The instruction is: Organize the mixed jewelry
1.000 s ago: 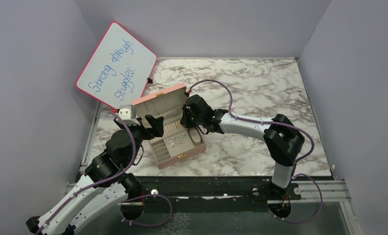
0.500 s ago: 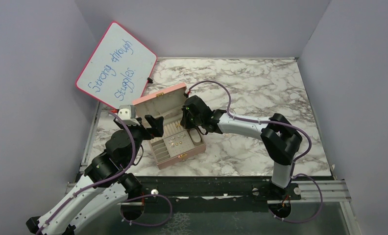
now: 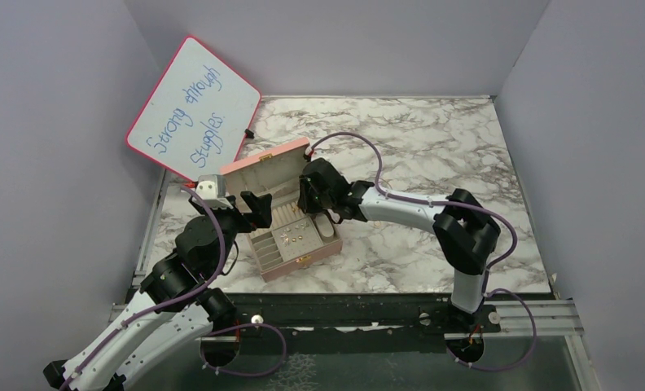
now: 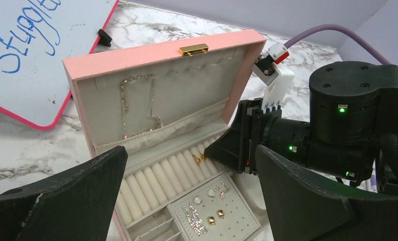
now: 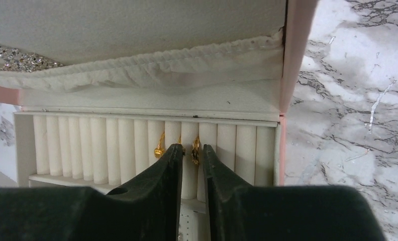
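The pink jewelry box (image 3: 264, 173) stands open, lid up. In the right wrist view my right gripper (image 5: 191, 148) points down at the white ring rolls (image 5: 106, 148). Its fingers are a narrow gap apart, astride one roll. A gold ring (image 5: 195, 150) sits in the slot just inside the right fingertip, and another gold ring (image 5: 159, 146) sits left of the left fingertip. In the left wrist view my left gripper (image 4: 191, 153) is wide open and empty above the box front. The two rings (image 4: 199, 159) show by the right gripper's tips, and gold studs (image 4: 214, 217) sit on the perforated panel.
A sparkly chain (image 4: 136, 105) hangs in the lid pocket. Pearl studs (image 4: 207, 193) and crystal strips (image 4: 193, 215) lie on the panel. A pink-edged whiteboard (image 3: 193, 110) leans at the back left. Marble table (image 3: 433, 147) extends to the right, with grey walls around it.
My right arm has crept slightly left toward the box's ring rolls. The left arm and the box have not moved.
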